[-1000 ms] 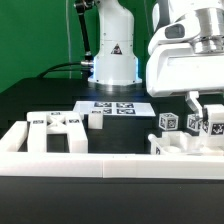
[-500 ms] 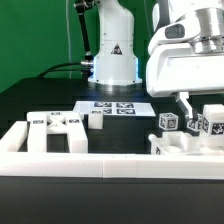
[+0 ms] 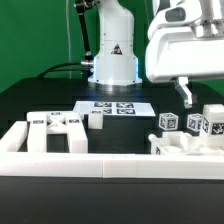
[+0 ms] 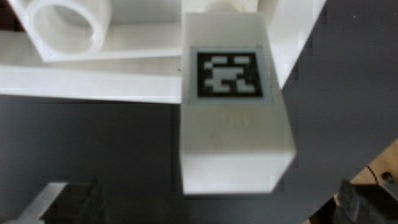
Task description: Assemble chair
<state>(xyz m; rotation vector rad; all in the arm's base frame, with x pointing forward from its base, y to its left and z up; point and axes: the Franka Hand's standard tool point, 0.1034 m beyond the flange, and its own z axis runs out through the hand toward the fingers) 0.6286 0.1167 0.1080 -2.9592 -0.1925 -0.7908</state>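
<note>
Risen off the chair point(image 3: 168, 122), fingers point(image 3: 185, 92) apart and empty, one cut off at the picture edge

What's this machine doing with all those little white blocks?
A robot arm is putting together a small chair. Its gripper hangs open and empty above the tagged chair parts on the exterior view's right; the wrist view shows one tagged bar below it. More parts sit on the exterior view's left.

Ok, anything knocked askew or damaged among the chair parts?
Nothing stands out. The chair parts rest by the border rail with no visible damage, the tagged bar looks intact, and the gripper hangs open above them.
</note>
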